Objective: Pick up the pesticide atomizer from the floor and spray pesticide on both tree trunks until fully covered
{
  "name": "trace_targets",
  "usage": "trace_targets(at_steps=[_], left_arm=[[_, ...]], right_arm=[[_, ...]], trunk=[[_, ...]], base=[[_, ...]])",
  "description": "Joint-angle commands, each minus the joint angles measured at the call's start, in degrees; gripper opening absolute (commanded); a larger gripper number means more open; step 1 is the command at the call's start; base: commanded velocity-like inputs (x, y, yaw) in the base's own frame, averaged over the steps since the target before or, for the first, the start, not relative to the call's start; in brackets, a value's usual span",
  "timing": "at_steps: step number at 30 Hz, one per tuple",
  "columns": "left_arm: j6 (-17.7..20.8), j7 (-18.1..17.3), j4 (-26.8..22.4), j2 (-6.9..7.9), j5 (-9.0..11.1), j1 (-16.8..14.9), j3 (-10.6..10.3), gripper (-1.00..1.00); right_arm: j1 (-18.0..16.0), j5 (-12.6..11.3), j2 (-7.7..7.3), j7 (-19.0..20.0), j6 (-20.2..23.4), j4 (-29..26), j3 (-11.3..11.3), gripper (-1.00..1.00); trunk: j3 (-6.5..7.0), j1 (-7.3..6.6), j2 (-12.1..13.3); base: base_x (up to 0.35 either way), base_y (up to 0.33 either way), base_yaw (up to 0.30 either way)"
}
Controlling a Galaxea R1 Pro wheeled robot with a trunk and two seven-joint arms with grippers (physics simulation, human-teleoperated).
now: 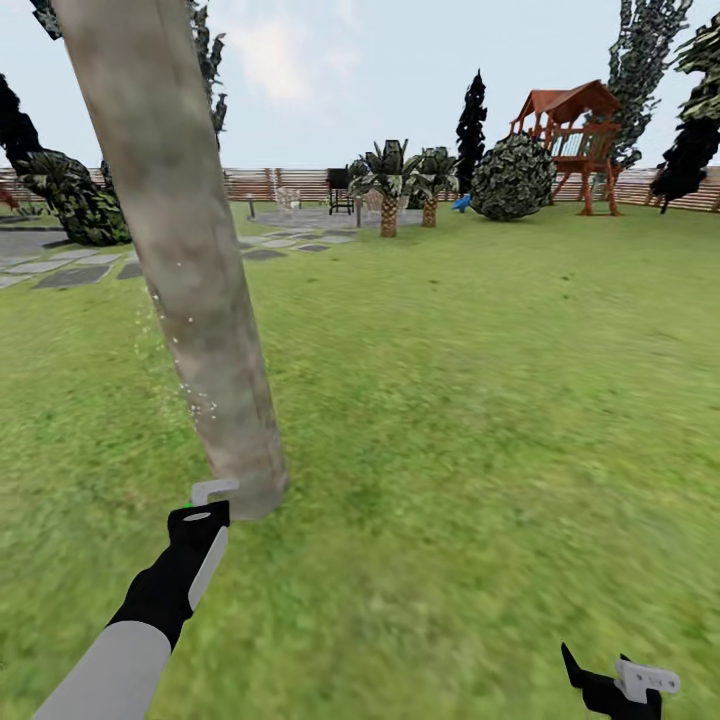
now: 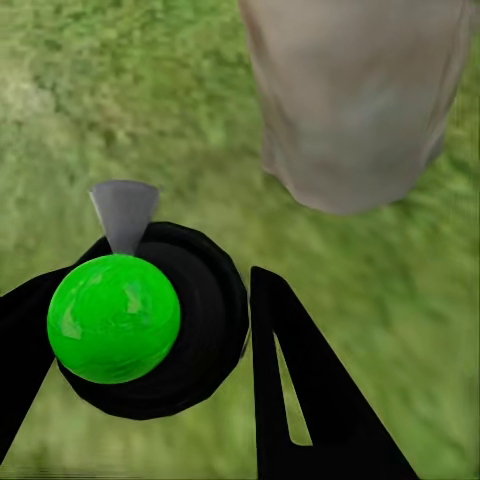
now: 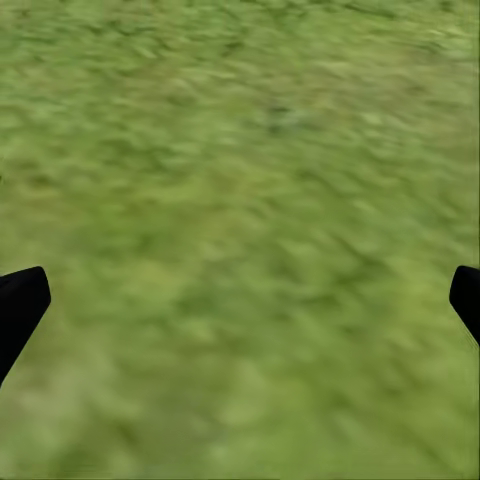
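Observation:
The pesticide atomizer [image 2: 115, 318] has a bright green round top, a black body and a grey nozzle [image 2: 124, 210]. My left gripper [image 1: 205, 508] is shut on it, low above the grass floor [image 1: 480, 420]. The nozzle faces the base of a leaning pale grey-beige tree trunk [image 1: 190, 270], also seen close ahead as the trunk [image 2: 355, 100] in the left wrist view. Whitish pesticide specks [image 1: 180, 345] float along the trunk's left side. My right gripper [image 1: 620, 685] hangs open over bare grass at the lower right, its fingertips [image 3: 20, 300] wide apart.
Grey stepping stones [image 1: 70, 272] lie at the far left. Small palms [image 1: 390, 195], a round bush [image 1: 513, 177] and a red wooden play tower [image 1: 572, 140] stand before the slatted fence [image 1: 290, 183]. Dark jagged foliage [image 1: 645, 60] rises at the upper right.

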Motion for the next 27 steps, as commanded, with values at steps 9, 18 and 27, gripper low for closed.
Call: trace_targets(at_steps=[9,18,27], left_arm=[[0.01,-0.03,0.0,0.0,-0.07,0.0,0.01,-1.0],[0.01,-0.03,0.0,0.0,-0.06,0.0,-0.05,-1.0],[0.01,-0.03,0.0,0.0,-0.07,0.0,-0.08,-1.0]], right_arm=[[0.0,0.0,0.0,0.0,0.01,0.0,0.0,1.0],[0.0,-0.02,0.0,0.0,-0.01,0.0,0.0,1.0],[0.0,0.0,0.0,0.0,-0.03,0.0,0.0,1.0]], trunk=[[0.0,0.0,0.0],[0.0,0.0,0.0],[0.0,0.0,0.0]], base=[[0.139,-0.276,0.276],[0.139,-0.276,0.276],[0.139,-0.276,0.276]])
